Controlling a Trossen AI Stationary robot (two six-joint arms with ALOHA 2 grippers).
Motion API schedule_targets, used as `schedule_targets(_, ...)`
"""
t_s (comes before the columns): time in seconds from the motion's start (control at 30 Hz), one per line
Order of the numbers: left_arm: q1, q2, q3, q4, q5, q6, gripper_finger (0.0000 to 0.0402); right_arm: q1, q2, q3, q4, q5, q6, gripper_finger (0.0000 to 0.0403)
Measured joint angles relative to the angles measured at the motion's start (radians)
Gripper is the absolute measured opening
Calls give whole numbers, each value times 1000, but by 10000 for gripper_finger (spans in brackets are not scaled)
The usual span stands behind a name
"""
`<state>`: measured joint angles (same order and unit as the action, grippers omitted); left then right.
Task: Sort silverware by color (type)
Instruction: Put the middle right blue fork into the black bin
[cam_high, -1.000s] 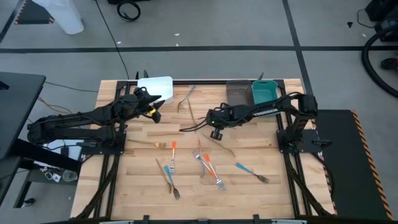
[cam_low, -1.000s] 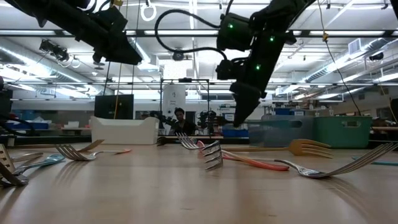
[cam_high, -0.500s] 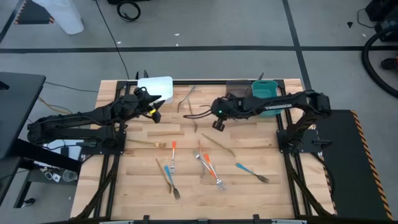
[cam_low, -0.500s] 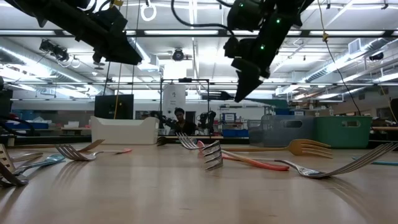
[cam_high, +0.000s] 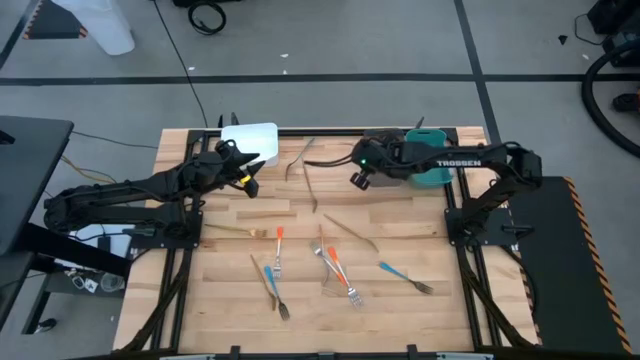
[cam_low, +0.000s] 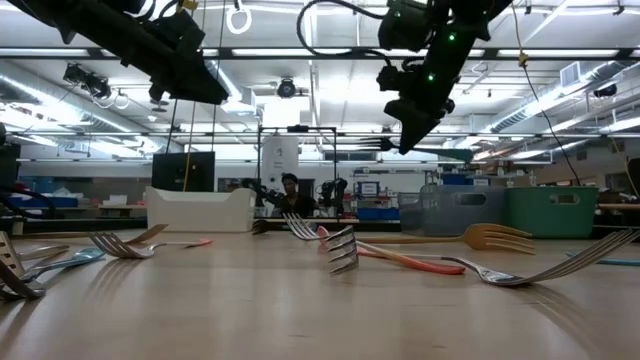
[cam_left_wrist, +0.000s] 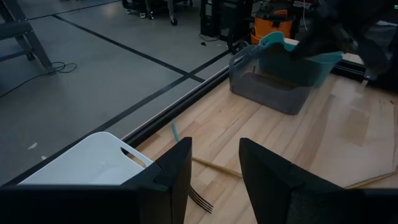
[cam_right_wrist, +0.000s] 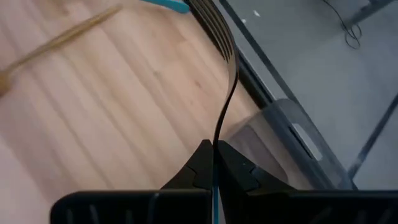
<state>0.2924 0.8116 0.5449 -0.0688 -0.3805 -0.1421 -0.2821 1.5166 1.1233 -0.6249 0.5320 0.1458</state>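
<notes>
My right gripper (cam_right_wrist: 214, 152) hangs above the table's far middle, near the grey bin (cam_high: 383, 148), shut on a blue-handled fork (cam_high: 325, 162) with metal tines (cam_right_wrist: 211, 18). My left gripper (cam_left_wrist: 214, 180) waits open beside the white bin (cam_high: 250, 140), with nothing between its fingers. More silverware lies flat on the table: orange forks (cam_high: 279, 245) (cam_high: 340, 272), blue forks (cam_high: 405, 275) (cam_high: 270, 280) and thin gold pieces (cam_high: 350, 232) (cam_high: 300, 155). My right gripper pinches the fork between its two fingertips at the thin metal neck (cam_right_wrist: 217, 134), where it meets the blue handle (cam_right_wrist: 215, 196). The tines stick out ahead of the fingers. In the low view the fork (cam_low: 360, 152) hangs about level, lifted clear of the table.
The teal bin (cam_high: 424, 150) stands next to the grey one at the far right edge. In the low view forks (cam_low: 340, 250) (cam_low: 520, 270) lie close to the camera, and a person (cam_low: 289, 190) sits far back in the room.
My right gripper has risen and gone toward the table's far right, toward the grey bin, turning as it went. The blue-handled fork has gone with it, higher above the table than before, its tines still pointing toward the table's left.
</notes>
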Motion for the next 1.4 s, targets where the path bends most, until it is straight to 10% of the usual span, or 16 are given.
schedule_targets(1.4, 0, 0, 0, -14, 0, 0, 141, -288, 2, -250, 225, -61, 48, 14)
